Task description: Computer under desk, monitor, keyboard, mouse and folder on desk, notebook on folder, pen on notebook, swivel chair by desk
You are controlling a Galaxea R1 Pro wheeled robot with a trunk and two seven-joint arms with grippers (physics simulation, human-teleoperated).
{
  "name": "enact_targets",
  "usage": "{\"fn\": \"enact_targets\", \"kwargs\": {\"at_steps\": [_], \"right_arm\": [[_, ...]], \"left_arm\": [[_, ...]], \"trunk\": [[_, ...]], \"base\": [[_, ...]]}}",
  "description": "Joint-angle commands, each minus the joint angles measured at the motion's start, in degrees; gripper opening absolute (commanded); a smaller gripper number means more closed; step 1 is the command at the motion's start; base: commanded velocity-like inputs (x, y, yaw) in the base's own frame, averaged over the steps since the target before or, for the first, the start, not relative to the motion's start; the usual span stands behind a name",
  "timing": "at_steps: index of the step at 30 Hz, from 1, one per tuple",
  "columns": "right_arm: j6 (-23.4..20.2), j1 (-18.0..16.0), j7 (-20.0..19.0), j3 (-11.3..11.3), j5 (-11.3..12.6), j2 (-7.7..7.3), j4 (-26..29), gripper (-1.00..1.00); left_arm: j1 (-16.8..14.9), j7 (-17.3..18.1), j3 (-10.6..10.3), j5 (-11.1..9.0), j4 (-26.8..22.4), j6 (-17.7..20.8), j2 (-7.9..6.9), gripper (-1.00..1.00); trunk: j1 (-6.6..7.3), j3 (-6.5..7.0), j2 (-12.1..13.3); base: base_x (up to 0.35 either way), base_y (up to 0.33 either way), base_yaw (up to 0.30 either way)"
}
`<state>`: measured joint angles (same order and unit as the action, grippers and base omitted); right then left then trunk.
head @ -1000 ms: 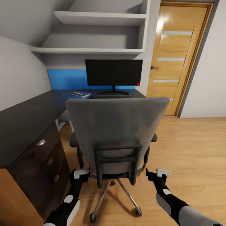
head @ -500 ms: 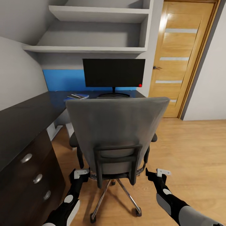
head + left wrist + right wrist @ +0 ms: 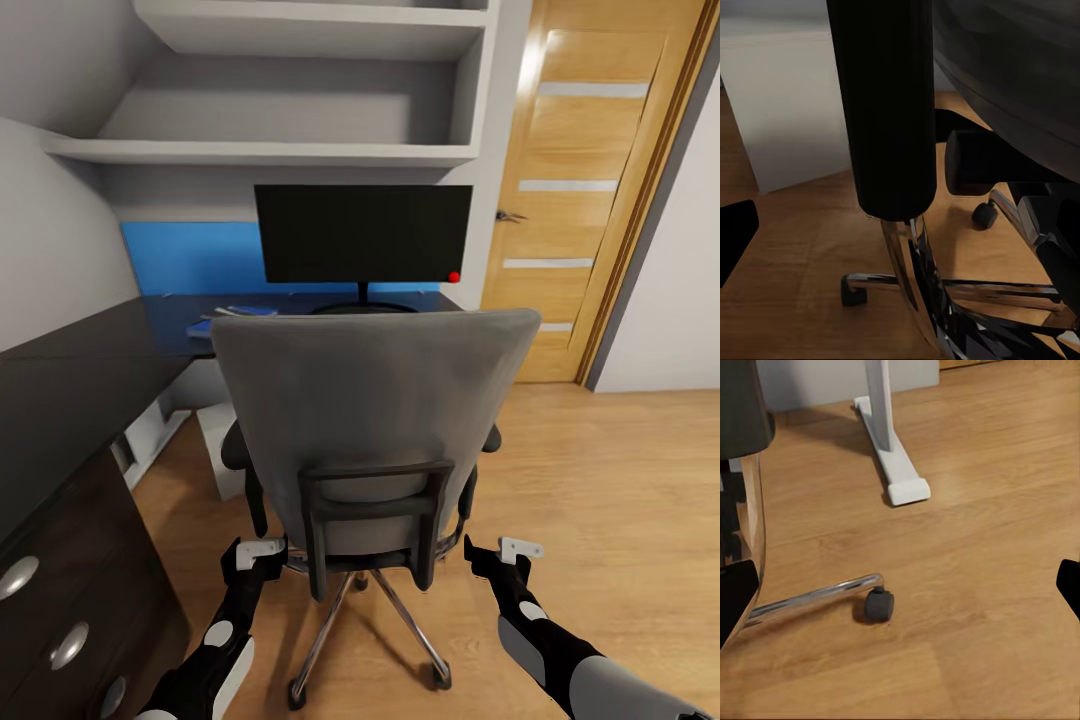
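Note:
The grey swivel chair point(image 3: 370, 400) stands right in front of me, its back turned to me. My left gripper point(image 3: 255, 553) is open beside the left of the chair's black back frame. My right gripper point(image 3: 490, 552) is open just off its right side. The left wrist view shows the chair's black post point(image 3: 881, 105) and chrome base point(image 3: 915, 285) close up. One caster point(image 3: 877, 604) shows in the right wrist view. Beyond the chair, the black monitor point(image 3: 362, 232) stands on the dark desk point(image 3: 80, 370). A blue flat stack point(image 3: 232, 315) lies left of the monitor. The chair back hides the keyboard.
A white box point(image 3: 215, 450) stands on the floor under the desk, and a white desk foot point(image 3: 889, 442) is near the chair's caster. Drawers with round knobs point(image 3: 60, 620) are at my lower left. Grey shelves point(image 3: 300, 150) hang above; a wooden door point(image 3: 590, 200) and open floor lie right.
The whole view has advanced toward the desk: monitor and shelves are nearer, the drawers slide down-left. The chair keeps its place between my grippers, so it has rolled along with me.

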<state>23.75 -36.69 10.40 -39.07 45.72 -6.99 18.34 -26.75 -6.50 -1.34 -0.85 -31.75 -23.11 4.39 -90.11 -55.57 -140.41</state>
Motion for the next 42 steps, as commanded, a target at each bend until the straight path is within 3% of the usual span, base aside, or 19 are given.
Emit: {"fn": "enact_targets", "kwargs": {"at_steps": [1, 33, 42], "right_arm": [[0.07, -0.05, 0.32, -0.58, 0.07, -0.04, 0.13, 1.00], [0.11, -0.05, 0.32, -0.56, 0.07, -0.04, 0.12, 1.00], [0.09, -0.05, 0.32, -0.56, 0.07, -0.04, 0.11, 1.00]], "left_arm": [[-0.05, -0.32, -0.15, -0.03, 0.02, -0.18, 0.00, 1.00], [-0.05, -0.34, -0.15, -0.03, 0.02, -0.24, -0.08, 1.00], [-0.05, -0.27, -0.15, -0.07, 0.02, -0.36, -0.16, 1.00]], "trunk": [[-0.02, -0.04, -0.02], [-0.02, -0.04, -0.02], [-0.02, -0.04, -0.02]], "base": [[0.322, 0.000, 0.000], [0.320, 0.000, 0.000], [-0.101, 0.000, 0.000]]}}
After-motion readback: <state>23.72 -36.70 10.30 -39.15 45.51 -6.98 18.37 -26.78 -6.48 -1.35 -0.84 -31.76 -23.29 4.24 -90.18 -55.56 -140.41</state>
